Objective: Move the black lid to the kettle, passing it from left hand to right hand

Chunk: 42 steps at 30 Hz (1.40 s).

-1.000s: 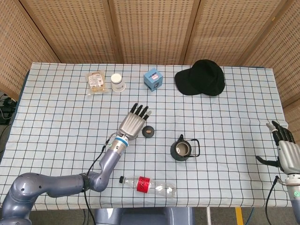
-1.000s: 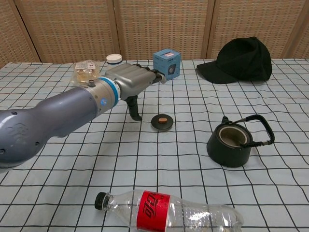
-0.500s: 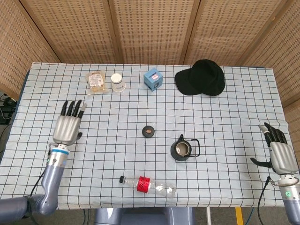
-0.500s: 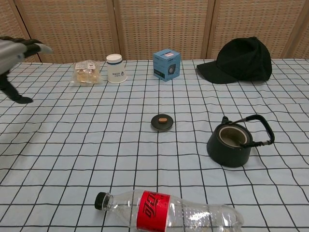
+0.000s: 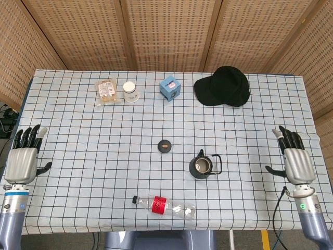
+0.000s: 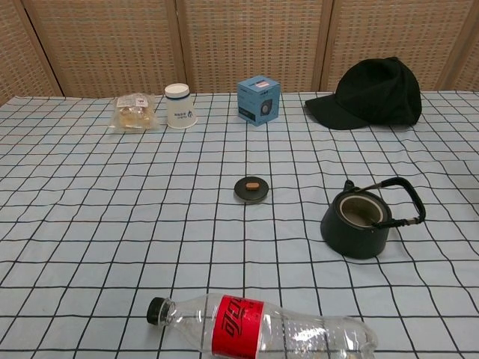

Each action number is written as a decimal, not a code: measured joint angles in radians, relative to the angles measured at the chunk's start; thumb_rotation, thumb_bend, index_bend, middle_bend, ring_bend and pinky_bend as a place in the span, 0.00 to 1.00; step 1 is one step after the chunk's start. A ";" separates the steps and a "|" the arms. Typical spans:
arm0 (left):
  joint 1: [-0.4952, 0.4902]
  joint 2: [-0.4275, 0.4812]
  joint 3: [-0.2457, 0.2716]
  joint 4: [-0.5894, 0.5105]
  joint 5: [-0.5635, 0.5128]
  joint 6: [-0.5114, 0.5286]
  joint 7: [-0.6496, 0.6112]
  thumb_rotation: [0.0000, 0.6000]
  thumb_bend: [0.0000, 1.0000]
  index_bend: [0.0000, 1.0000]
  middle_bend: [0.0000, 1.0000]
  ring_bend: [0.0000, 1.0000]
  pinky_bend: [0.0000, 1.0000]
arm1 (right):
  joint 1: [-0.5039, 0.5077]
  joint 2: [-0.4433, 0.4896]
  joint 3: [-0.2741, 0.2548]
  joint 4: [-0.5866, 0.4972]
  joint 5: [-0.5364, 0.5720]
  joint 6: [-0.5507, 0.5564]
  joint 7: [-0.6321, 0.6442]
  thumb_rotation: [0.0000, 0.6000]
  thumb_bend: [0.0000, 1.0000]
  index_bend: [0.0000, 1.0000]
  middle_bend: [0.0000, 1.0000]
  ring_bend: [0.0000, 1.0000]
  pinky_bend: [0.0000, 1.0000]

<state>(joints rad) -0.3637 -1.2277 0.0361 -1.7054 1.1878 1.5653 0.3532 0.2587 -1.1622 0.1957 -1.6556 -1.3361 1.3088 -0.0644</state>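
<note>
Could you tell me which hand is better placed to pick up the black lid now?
Neither is close. Both the left hand and the right hand hover open at the table's outer edges. The lid lies left of the kettle, so the left hand probably has the clearer path, which also suits the handover.

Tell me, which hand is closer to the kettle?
Right. The right hand hovers open at the table's right edge, level with the kettle. The left hand is at the far left edge, clearly further away.
</note>
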 measured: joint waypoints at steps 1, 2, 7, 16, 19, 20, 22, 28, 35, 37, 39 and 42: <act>0.003 0.007 -0.007 0.000 0.002 -0.004 -0.011 1.00 0.18 0.06 0.00 0.00 0.00 | 0.015 -0.004 0.013 -0.017 0.002 0.000 -0.025 1.00 0.14 0.16 0.00 0.00 0.00; 0.007 0.013 -0.014 -0.001 0.003 -0.007 -0.021 1.00 0.18 0.06 0.00 0.00 0.00 | 0.033 -0.010 0.026 -0.033 0.004 -0.002 -0.049 1.00 0.14 0.17 0.00 0.00 0.00; 0.022 0.035 -0.040 -0.004 0.014 -0.030 -0.070 1.00 0.18 0.06 0.00 0.00 0.00 | 0.153 -0.081 0.080 -0.094 0.042 -0.055 -0.175 1.00 0.14 0.22 0.02 0.00 0.00; 0.039 0.080 -0.072 -0.009 0.016 -0.095 -0.154 1.00 0.18 0.07 0.00 0.00 0.00 | 0.355 -0.291 0.119 -0.086 0.252 -0.187 -0.463 1.00 0.16 0.31 0.07 0.00 0.00; 0.043 0.093 -0.083 -0.007 0.010 -0.122 -0.174 1.00 0.18 0.07 0.00 0.00 0.00 | 0.428 -0.393 0.126 -0.047 0.342 -0.203 -0.559 1.00 0.20 0.34 0.09 0.00 0.00; 0.045 0.097 -0.086 -0.007 0.009 -0.129 -0.179 1.00 0.18 0.07 0.00 0.00 0.00 | 0.450 -0.420 0.128 -0.033 0.366 -0.206 -0.579 1.00 0.22 0.35 0.10 0.00 0.00; 0.047 0.105 -0.091 -0.008 0.008 -0.141 -0.188 1.00 0.18 0.08 0.00 0.00 0.00 | 0.491 -0.474 0.132 0.004 0.406 -0.211 -0.613 1.00 0.23 0.36 0.10 0.00 0.00; 0.056 0.123 -0.101 -0.019 0.016 -0.166 -0.207 1.00 0.18 0.08 0.00 0.00 0.00 | 0.550 -0.558 0.135 0.110 0.464 -0.228 -0.642 1.00 0.23 0.36 0.11 0.00 0.01; 0.061 0.127 -0.108 -0.022 0.022 -0.183 -0.208 1.00 0.18 0.08 0.00 0.00 0.00 | 0.588 -0.616 0.136 0.203 0.501 -0.248 -0.636 1.00 0.24 0.36 0.12 0.00 0.03; 0.061 0.127 -0.110 -0.022 0.019 -0.193 -0.206 1.00 0.18 0.08 0.00 0.00 0.00 | 0.597 -0.630 0.133 0.227 0.507 -0.251 -0.637 1.00 0.24 0.36 0.12 0.00 0.03; 0.060 0.128 -0.114 -0.022 0.012 -0.203 -0.204 1.00 0.18 0.08 0.00 0.00 0.00 | 0.606 -0.646 0.130 0.248 0.513 -0.254 -0.637 1.00 0.24 0.35 0.12 0.00 0.03; 0.061 0.129 -0.120 -0.022 0.007 -0.211 -0.204 1.00 0.18 0.08 0.00 0.00 0.00 | 0.618 -0.664 0.131 0.268 0.521 -0.261 -0.633 1.00 0.24 0.35 0.12 0.00 0.03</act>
<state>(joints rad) -0.3030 -1.0983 -0.0835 -1.7276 1.1945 1.3542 0.1490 0.8764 -1.8259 0.3266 -1.3875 -0.8155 1.0480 -0.6978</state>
